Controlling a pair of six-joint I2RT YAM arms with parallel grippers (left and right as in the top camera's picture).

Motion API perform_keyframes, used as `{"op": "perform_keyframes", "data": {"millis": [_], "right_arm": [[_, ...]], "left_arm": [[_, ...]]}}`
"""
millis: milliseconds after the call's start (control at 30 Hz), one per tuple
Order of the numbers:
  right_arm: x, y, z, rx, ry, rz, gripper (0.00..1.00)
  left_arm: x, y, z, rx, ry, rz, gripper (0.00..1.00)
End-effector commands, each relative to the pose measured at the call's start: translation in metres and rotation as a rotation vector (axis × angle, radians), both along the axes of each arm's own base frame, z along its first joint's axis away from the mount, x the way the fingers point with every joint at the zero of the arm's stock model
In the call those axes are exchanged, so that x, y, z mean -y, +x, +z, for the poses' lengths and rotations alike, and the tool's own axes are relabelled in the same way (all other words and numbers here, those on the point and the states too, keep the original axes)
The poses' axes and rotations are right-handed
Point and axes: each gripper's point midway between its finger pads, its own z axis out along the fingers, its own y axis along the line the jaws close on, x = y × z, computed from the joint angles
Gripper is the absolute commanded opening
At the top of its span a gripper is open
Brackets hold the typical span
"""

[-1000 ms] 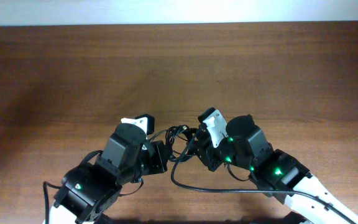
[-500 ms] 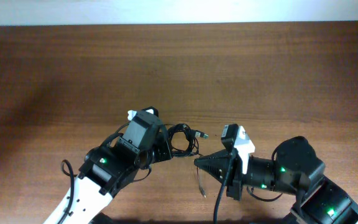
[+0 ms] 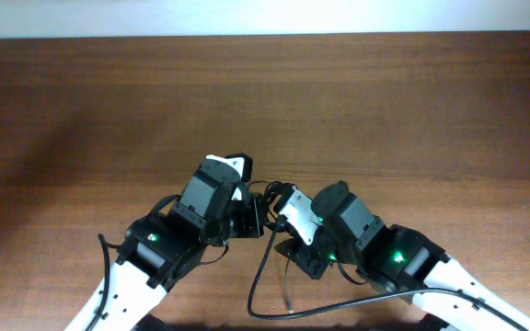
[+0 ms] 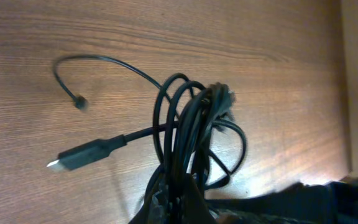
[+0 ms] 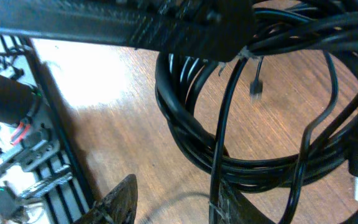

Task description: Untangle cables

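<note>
- The cables [image 3: 267,196] are held up as one coiled black bundle above the tabletop [image 3: 357,110], and both arms crowd over them and hide most of the coil from overhead.
- The left gripper [image 3: 252,217] is at the left of the cables, its jaws closed on the coils, which rise straight out of them.
- The right gripper [image 3: 285,206] is just to the right of the cables. Its jaws stand apart, and one strand runs down beside a finger [image 5: 232,205].
- In the right wrist view the left gripper's black body crosses the top of the cables and covers their upper loops.
- A flat plug [image 4: 82,155] sticks out beside the cables, and a thin curved end [image 4: 79,102] lies farther out.
- A black cord [image 3: 258,276] loops in front of the cables. I cannot tell whether it belongs to them.
- Racks [image 5: 17,155] stand beyond the cables, off the tabletop.
</note>
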Motion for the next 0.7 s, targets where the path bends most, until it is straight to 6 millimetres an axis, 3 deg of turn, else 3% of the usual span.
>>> {"op": "perform_keyframes", "data": {"millis": [0,67,100,167,200,233,267,300,367,400,433,467,600,633,667], "right_arm": [[0.006,0.013,0.0,0.084,-0.064,-0.044,0.29],[0.012,0.022,0.0,0.12,-0.093,-0.084,0.21],[0.011,0.023,0.001,0.126,-0.086,-0.084,0.08],[0.008,0.026,0.016,0.118,-0.034,-0.132,0.04],[0.006,0.028,0.039,0.126,0.03,-0.169,0.04],[0.008,0.026,0.084,0.18,0.125,-0.183,0.04],[0.01,0.024,0.101,0.206,0.159,-0.184,0.04],[0.029,0.013,0.154,0.304,0.262,-0.209,0.04],[0.077,0.004,0.195,0.455,0.326,-0.342,0.04],[0.099,-0.001,0.202,0.497,0.332,-0.398,0.04],[0.13,-0.008,0.204,0.516,0.329,-0.497,0.04],[0.137,-0.012,0.201,0.518,0.318,-0.507,0.04],[0.142,-0.016,0.168,0.416,0.217,-0.52,0.04],[0.14,-0.015,0.16,0.399,0.187,-0.517,0.12],[0.138,-0.013,0.149,0.376,0.145,-0.513,0.29]], "left_arm": [[0.009,-0.01,0.026,0.047,-0.091,-0.065,0.0],[0.009,-0.017,0.038,0.069,-0.127,-0.086,0.0],[0.008,-0.021,0.045,0.089,-0.143,-0.091,0.0],[0.006,-0.022,0.048,0.103,-0.144,-0.084,0.0],[0.001,-0.021,0.044,0.099,-0.119,-0.064,0.0],[-0.01,-0.02,0.034,0.081,-0.058,-0.022,0.0],[-0.012,-0.021,0.031,0.073,-0.046,-0.016,0.0],[-0.018,-0.022,0.025,0.058,-0.014,0.0,0.0],[-0.024,-0.019,0.023,0.066,0.012,0.025,0.0],[-0.026,-0.017,0.023,0.074,0.024,0.039,0.0],[-0.029,-0.014,0.023,0.087,0.037,0.055,0.0],[-0.029,-0.012,0.024,0.094,0.035,0.058,0.0],[-0.019,0.002,0.044,0.122,-0.084,0.138,0.0],[-0.017,0.006,0.05,0.131,-0.118,0.158,0.0],[-0.014,0.01,0.059,0.144,-0.164,0.183,0.0]]}}
